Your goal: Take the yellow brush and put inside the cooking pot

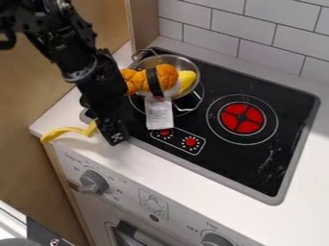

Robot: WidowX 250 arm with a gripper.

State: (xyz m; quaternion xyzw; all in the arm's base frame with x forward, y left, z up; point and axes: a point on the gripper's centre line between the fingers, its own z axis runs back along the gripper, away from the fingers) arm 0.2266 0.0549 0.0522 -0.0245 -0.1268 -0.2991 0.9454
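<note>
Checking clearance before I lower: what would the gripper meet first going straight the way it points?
Probably the white counter just below it, though the yellow brush lies right beside the gripper and depth is unclear.

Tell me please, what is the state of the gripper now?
Gripper: at the yellow brush; open or closed, holding or not, cannot be told.

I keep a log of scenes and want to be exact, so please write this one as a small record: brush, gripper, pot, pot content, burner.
brush: yellow brush, outside the pot, at the counter's left corner
gripper: gripper beside the brush; hold unclear
pot: metal pot, on the stove's left side
pot content: orange item with black band; yellow item
burner: red burner, right of pot
</note>
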